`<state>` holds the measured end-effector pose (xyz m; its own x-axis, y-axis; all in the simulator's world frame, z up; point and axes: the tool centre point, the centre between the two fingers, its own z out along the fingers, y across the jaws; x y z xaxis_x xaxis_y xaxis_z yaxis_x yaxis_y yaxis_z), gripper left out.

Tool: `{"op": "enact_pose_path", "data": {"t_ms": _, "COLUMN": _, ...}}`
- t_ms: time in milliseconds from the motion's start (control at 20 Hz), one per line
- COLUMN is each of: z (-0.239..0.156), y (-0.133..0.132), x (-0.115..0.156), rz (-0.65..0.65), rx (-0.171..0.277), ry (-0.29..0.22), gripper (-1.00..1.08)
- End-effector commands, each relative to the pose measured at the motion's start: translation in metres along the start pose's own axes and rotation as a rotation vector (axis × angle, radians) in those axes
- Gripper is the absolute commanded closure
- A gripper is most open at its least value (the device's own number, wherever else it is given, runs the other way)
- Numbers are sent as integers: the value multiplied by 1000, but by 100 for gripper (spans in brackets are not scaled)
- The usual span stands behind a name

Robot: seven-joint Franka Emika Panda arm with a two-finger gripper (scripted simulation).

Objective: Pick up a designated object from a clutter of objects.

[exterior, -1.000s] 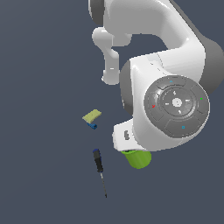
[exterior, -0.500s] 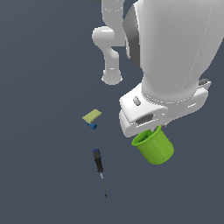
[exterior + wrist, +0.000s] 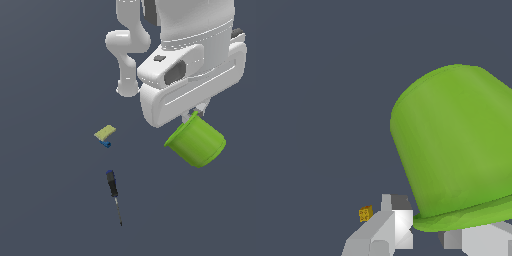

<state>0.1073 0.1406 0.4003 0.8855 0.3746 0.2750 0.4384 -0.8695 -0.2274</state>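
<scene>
The lime-green cup hangs tilted in the air under the white hand, well above the dark floor. My gripper is shut on the cup's rim, and the hand mostly hides its fingers. In the wrist view the cup fills much of the picture, with my gripper clamped at its rim and a grey finger beside it. The screwdriver and the flat yellow-green block with its blue piece lie on the floor at the exterior view's left. The tiny yellow block shows only in the wrist view.
The white arm's base column stands behind the hand. The floor is a plain dark grey surface.
The hand has risen with the cup in it; the cup moved up and toward the exterior view's right, off the floor. The screwdriver and the flat block have not moved.
</scene>
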Motion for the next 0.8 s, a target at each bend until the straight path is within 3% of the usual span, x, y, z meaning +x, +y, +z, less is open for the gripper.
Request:
{"op": "enact_pose_path", "data": {"t_ms": 0, "z": -16, "y": -7, "x": -2, "rz": -36, "rx": 4, "ry": 52, "gripper": 108}}
{"op": "enact_pose_path", "data": {"t_ms": 350, "z": -45, "y": -20, "x": -9, "rz": -102, "rx": 19, "ry": 144, "gripper": 108}}
{"op": "enact_pose_path", "data": {"t_ms": 750, "z": -58, "y": -26, "x": -13, "rz": -134, "rx": 28, "ry": 187, "gripper": 108}}
